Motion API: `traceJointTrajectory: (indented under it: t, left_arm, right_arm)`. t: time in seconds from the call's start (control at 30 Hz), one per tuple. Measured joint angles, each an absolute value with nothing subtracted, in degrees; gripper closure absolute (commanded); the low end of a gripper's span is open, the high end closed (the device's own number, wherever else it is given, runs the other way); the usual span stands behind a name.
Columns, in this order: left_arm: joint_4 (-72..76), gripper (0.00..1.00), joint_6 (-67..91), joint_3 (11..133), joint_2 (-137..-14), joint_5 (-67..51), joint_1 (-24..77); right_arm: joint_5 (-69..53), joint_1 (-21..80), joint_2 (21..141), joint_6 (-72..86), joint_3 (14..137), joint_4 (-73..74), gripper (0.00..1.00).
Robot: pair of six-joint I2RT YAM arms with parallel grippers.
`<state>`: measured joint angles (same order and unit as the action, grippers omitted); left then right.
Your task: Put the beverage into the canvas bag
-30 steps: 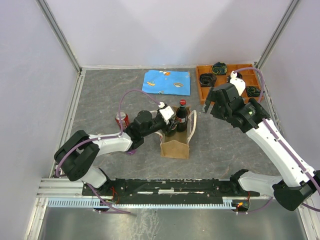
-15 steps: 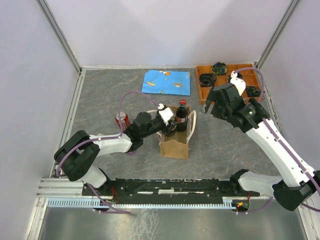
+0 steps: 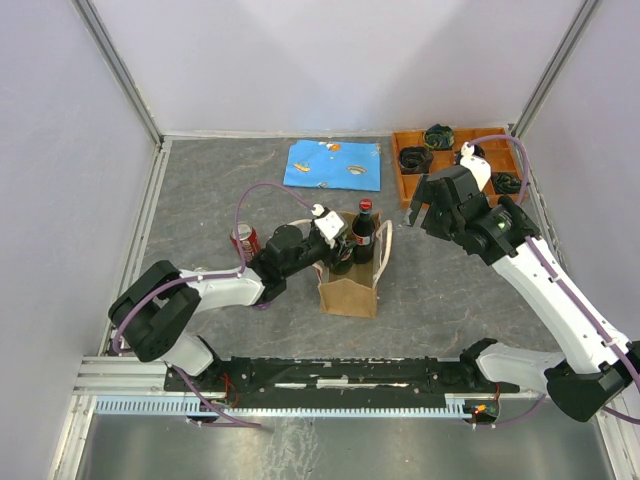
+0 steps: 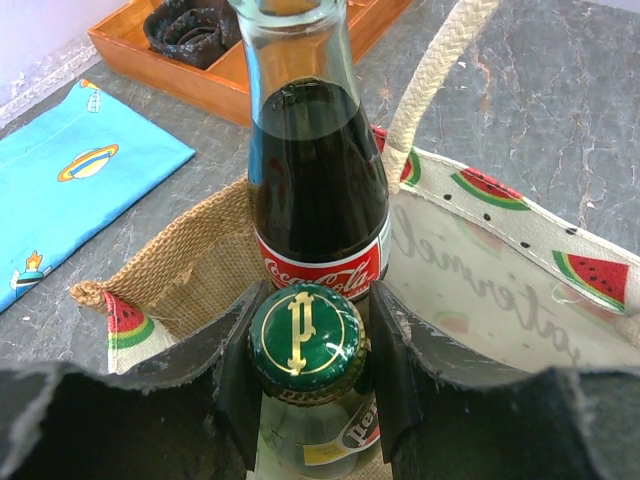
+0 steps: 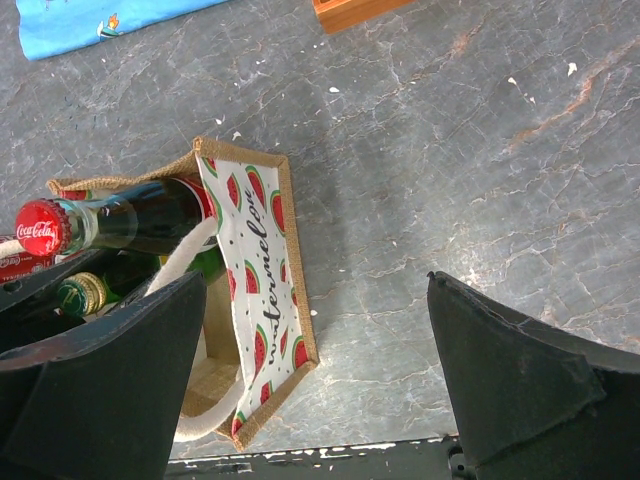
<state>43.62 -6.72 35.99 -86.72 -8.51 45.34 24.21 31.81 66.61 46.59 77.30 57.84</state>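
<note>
Nearly done, by my read: green-cap bottle (image 4: 305, 335) is upright inside the canvas bag (image 4: 500, 215), touching the cola bottle (image 4: 318, 200) that's also in there. The left fingers (image 4: 238, 385) are clamped on its neck just under the cap, not yet released. Left to do: let go, pull arm out. The right fingers (image 5: 110, 370) are spread wide and empty, above the desk (image 5: 450, 150) to the bag's right. Bottle bases and bag floor are hidden, so seated vs hanging is unclear. Green label cut off. Red can (image 3: 243, 238) is partly behind the left arm.
</note>
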Motion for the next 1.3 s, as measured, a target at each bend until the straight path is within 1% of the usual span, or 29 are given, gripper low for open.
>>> traceJointTrajectory:
  t: [0.17, 0.23, 0.27, 0.33, 0.37, 0.4, 0.47, 0.53, 0.67, 0.87, 1.3]
  left_arm:
    - [45.8, 0.96, -6.2, 36.0, -88.1, -7.9, 45.4]
    - [46.7, 0.93, -5.8, 36.0, -88.6, -7.6, 45.4]
    - [47.1, 0.90, -5.7, 36.0, -88.8, -7.5, 45.4]
    - [47.5, 0.78, -5.6, 36.0, -89.1, -7.4, 45.4]
    - [47.7, 0.68, -5.6, 36.0, -89.1, -7.3, 45.4]
    - [47.9, 0.55, -5.5, 36.0, -89.3, -7.2, 45.4]
    - [48.1, 0.40, -5.3, 36.0, -89.4, -7.0, 45.4]
    - [48.0, 0.30, -5.3, 36.0, -89.5, -6.6, 45.4]
    - [45.9, 0.19, -5.3, 36.0, -89.7, -5.7, 45.3]
    - [44.1, 0.10, -5.2, 36.1, -89.2, -5.9, 45.4]
    - [39.1, 0.08, -5.0, 39.6, -80.6, -7.7, 45.3]
  right_arm:
    - [24.2, 31.8, 66.6, 46.6, 77.3, 57.9, 0.01]
    - [24.2, 31.7, 66.6, 46.5, 77.3, 57.9, 0.01]
    - [24.2, 31.7, 66.6, 46.5, 77.3, 57.9, 0.01]
    - [24.2, 31.7, 66.6, 46.4, 77.3, 57.9, 0.01]
    - [24.2, 31.7, 66.6, 46.4, 77.3, 57.9, 0.01]
    - [24.2, 31.7, 66.6, 46.4, 77.3, 57.9, 0.01]
    - [24.2, 31.7, 66.6, 46.4, 77.3, 57.9, 0.01]
    - [24.2, 31.7, 66.6, 46.4, 77.3, 57.9, 0.01]
    - [24.1, 31.5, 66.6, 46.4, 77.2, 57.9, 0.01]
    - [24.0, 31.4, 66.7, 46.4, 77.2, 57.9, 0.01]
    - [22.5, 31.4, 67.6, 46.4, 77.0, 57.5, 0.01]
